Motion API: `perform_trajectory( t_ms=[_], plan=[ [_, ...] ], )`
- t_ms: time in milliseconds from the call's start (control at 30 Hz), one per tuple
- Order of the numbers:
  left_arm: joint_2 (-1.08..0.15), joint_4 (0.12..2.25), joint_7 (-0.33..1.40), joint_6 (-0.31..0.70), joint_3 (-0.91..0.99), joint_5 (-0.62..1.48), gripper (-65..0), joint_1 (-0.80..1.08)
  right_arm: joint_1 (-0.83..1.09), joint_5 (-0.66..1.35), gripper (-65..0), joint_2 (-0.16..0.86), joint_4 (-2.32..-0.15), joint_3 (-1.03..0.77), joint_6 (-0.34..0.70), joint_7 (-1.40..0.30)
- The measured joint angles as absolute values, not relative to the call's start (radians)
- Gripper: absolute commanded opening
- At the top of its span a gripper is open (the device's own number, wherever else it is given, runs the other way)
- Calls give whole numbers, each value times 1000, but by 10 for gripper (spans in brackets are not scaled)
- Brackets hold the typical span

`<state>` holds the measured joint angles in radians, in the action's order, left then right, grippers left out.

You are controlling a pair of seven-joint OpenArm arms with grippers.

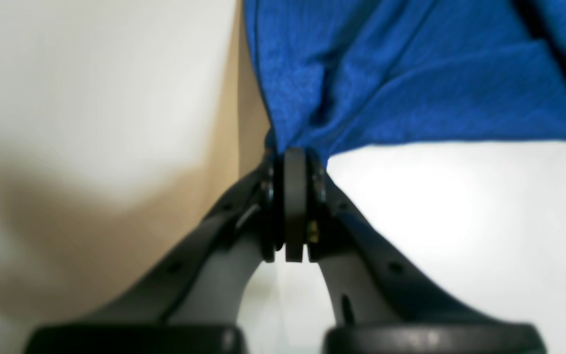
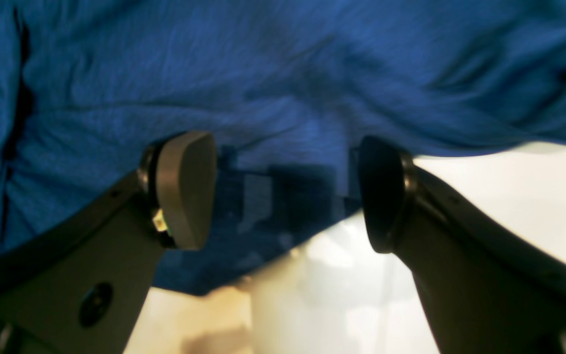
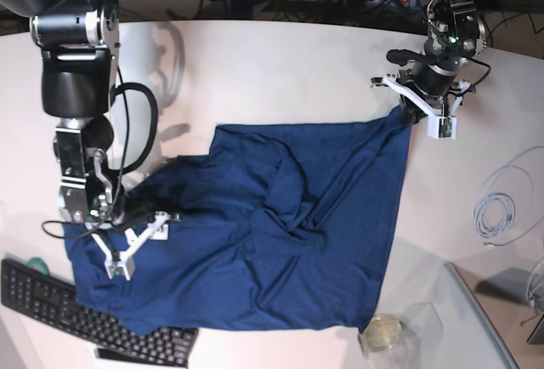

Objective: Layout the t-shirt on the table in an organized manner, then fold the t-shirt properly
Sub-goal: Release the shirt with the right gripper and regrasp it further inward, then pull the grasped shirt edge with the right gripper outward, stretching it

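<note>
The dark blue t-shirt (image 3: pixel 280 241) lies spread but wrinkled on the white table (image 3: pixel 272 71), with folds bunched near its middle. My left gripper (image 1: pixel 295 157) is shut on a corner of the t-shirt (image 1: pixel 410 73), at the cloth's far right corner (image 3: pixel 406 116) in the base view. My right gripper (image 2: pixel 288 191) stands open just above the t-shirt (image 2: pixel 283 73), near the cloth's edge on the left side (image 3: pixel 144 224). Nothing is pinched between its pads (image 2: pixel 187 189); the fabric lies under the gap.
A black keyboard (image 3: pixel 76 309) sits at the front left, and the shirt's lower edge overlaps it. A clear cup (image 3: pixel 382 332) and a grey translucent tray (image 3: pixel 463 314) stand at the front right. A coiled white cable (image 3: pixel 501 203) lies at the right.
</note>
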<state>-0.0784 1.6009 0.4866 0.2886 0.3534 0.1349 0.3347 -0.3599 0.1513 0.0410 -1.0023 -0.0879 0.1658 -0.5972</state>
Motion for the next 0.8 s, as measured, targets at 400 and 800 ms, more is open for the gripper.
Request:
perform_trajectory(
  t_ms=[400,800],
  plan=[
    [-82,1597,489,288,353,132,-650,330,-439,149,-264,59,-721,-87,165,-418],
    [-81,1597,489,288,353,132,-650,330,-448,149,-641,63,-720,-87,165,-411]
  ],
)
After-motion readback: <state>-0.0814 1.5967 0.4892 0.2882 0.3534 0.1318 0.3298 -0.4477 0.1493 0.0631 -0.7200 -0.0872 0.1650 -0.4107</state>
